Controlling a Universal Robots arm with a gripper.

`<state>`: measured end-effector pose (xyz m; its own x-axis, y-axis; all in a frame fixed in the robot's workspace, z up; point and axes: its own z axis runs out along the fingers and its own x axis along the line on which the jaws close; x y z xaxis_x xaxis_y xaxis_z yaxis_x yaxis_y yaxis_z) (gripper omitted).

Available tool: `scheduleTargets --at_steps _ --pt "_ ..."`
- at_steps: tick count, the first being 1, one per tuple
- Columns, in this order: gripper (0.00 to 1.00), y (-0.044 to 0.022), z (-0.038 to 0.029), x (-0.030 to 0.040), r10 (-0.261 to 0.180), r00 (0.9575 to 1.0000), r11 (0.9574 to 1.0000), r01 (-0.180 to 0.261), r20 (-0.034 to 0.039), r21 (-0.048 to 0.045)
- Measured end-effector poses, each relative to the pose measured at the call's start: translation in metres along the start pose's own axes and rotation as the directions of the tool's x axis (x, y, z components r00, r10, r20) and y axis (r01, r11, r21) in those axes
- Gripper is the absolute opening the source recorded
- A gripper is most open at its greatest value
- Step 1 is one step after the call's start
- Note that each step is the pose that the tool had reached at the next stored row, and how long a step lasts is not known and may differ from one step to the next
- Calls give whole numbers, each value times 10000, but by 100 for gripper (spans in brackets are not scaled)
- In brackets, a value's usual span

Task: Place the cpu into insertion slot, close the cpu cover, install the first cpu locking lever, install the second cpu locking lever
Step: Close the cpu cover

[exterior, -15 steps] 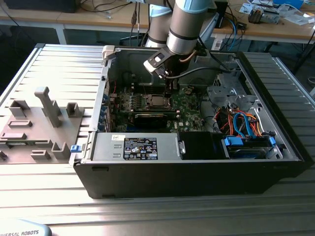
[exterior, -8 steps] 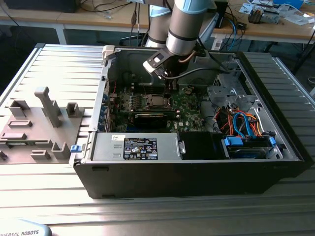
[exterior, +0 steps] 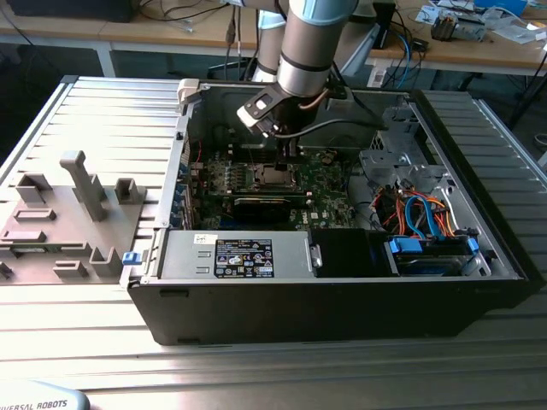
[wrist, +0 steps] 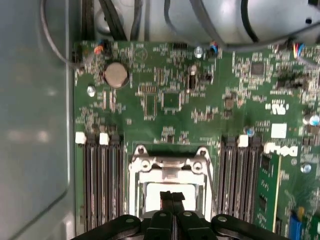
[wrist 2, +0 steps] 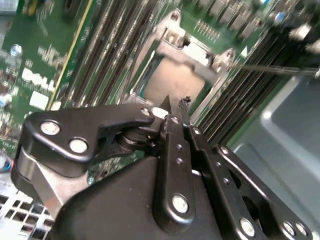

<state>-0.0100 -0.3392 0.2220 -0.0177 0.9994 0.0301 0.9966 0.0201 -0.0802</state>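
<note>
The insertion slot (exterior: 275, 177) sits mid-board inside the open computer case. In both wrist views the cpu (wrist: 150, 196) (wrist 2: 172, 82) lies in the slot, its dull grey top showing. The silvery cpu cover (wrist: 167, 165) (wrist 2: 195, 50) appears to lie flat around it. A thin metal locking lever (wrist 2: 275, 69) sticks out sideways over the black memory slots. My gripper (wrist: 172, 197) (wrist 2: 176, 106) (exterior: 289, 155) hangs just above the cpu, shut. I see nothing between its fingertips.
Black memory slots (wrist: 100, 185) flank the socket on both sides. A long black card (exterior: 265, 205), a power supply (exterior: 239, 256) and a drive bay with blue and orange cables (exterior: 427, 231) fill the case. A grey fixture plate (exterior: 60, 213) lies at the exterior view's left.
</note>
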Motion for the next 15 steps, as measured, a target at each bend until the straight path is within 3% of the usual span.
scheduleTargets --at_steps 3,7,12,15 --pt "11 -110 39 1 -1 10000 10000 1 1 0" --pt "11 -202 110 1 0 10000 10000 0 1 0" --pt "11 -230 197 -3 0 10000 10000 0 13 7" --pt "11 -231 206 -2 -1 10000 10000 1 4 1"
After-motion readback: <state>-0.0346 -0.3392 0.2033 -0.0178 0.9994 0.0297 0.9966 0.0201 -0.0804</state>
